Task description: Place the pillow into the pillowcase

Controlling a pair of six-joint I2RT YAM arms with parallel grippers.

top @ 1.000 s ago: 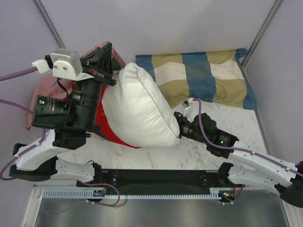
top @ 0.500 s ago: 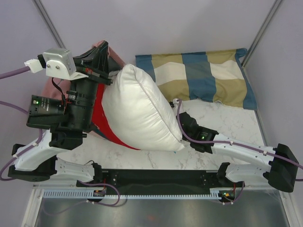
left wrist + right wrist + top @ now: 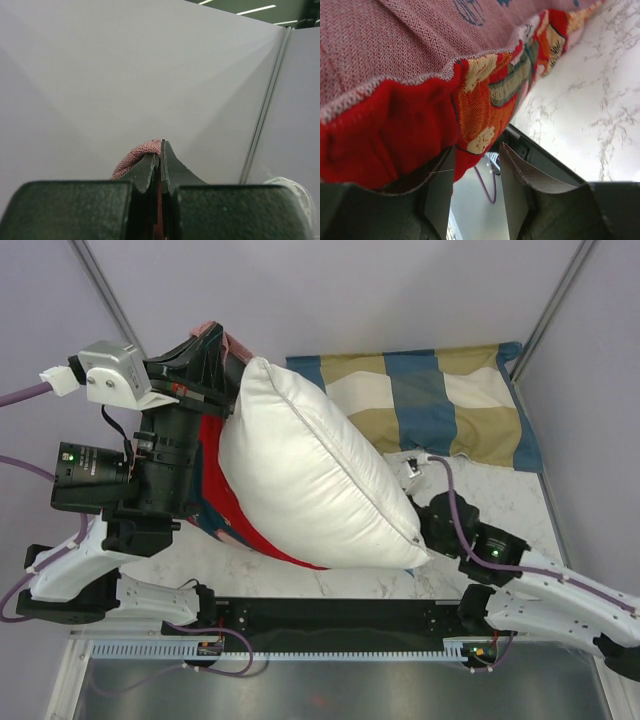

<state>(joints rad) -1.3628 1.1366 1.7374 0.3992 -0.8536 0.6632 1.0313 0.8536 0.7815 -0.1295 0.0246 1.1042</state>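
Pillow [image 3: 310, 480] btwn L gripper [image 3: 160, 154] (pinching pillowcase [image 3: 134, 160] edge) & half-open R gripper [image 3: 477, 152] beneath.

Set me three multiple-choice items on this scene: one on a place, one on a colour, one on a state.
1. Where on the table does the checked pillow lie?
A. Far right, by the back wall.
B. Near left corner.
C. Near edge, in the middle.

2. What colour is the pillow that covers part of the pillowcase?
A. Green.
B. White.
C. Black.

3. How is the left gripper?
A. Wide open.
B. Shut on nothing.
C. Shut on the pillowcase cloth.

Answers:
1 A: the top view shows it along the far wall on the right.
2 B: it is plain white in the top view.
3 C: the left wrist view shows pink cloth pinched in its shut jaws.
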